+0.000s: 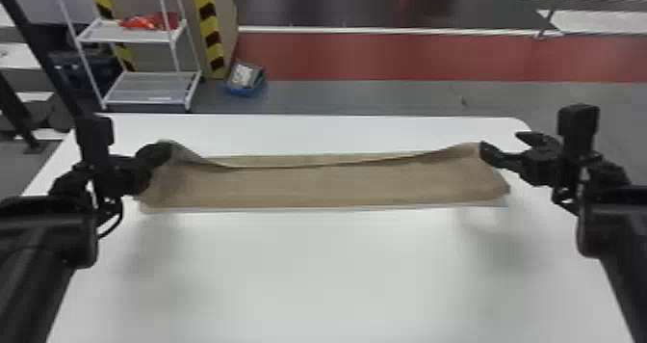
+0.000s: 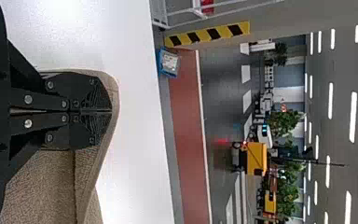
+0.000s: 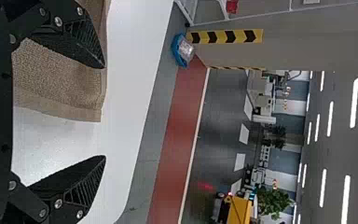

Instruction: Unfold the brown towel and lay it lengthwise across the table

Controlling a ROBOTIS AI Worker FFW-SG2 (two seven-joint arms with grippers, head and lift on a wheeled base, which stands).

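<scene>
Right now, your left gripper (image 1: 166, 150) is clenched on the far left corner of the brown towel (image 1: 317, 188), holding it up a little, while your right gripper (image 1: 500, 142) is spread open at the towel's far right corner. The towel runs left to right as a long strip over the far half of the table (image 1: 327, 270), with its near edge fairly straight and its far edge curling up toward both ends. It looks mostly laid out, so settling or evening those ends is probably the job in hand. Your main risk is uneven pull: if you draw the left corner away with nothing gripping the right one, the whole strip could slide or turn askew. At the right, the cloth lies by just one finger (image 3: 84, 46) and does not fill the gap, so if you close there without shifting across first, you may pinch a sliver or miss it. Backing that finger out carelessly could also snag the edge and ruck it up. When you let go on the left, lower the corner first; dropped from where it is, it might land doubled under, and cloth clinging to the fingers could lift it again.
</scene>
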